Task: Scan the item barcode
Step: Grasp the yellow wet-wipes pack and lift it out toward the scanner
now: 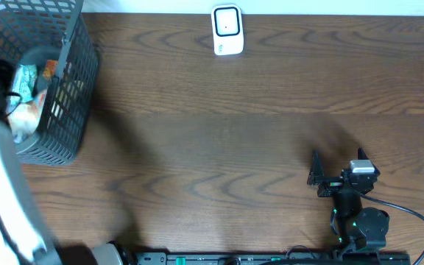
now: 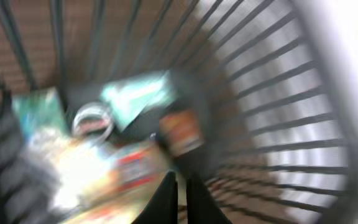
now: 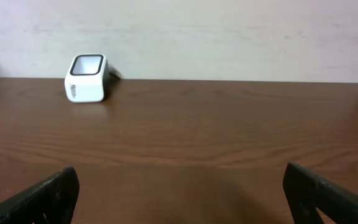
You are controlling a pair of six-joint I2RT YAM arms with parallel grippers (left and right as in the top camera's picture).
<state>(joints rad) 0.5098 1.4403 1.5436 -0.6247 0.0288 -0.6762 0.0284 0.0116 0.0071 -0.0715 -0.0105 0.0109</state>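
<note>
Left hand (image 2: 180, 196): is moving above the dark wire basket (image 2: 278, 93), its fingers (image 2: 167, 193) drawn together with only a thin slit between them. Nothing is showing in that slit, though the view is blurred.
Packaged items (image 2: 129, 168): are lying heaped on the basket floor below the hand. They include a teal packet (image 2: 138, 93), an orange-brown packet (image 2: 182, 130) and a round ringed lid (image 2: 92, 121). Whether the fingertips are touching any of them cannot be told.
Right hand (image 3: 180, 193): is hovering low over the tabletop (image 3: 197, 137), fingers spread wide, gripping nothing.
White scanner (image 3: 87, 78): is standing at the tabletop's far edge, well apart from the basket and both hands.
</note>
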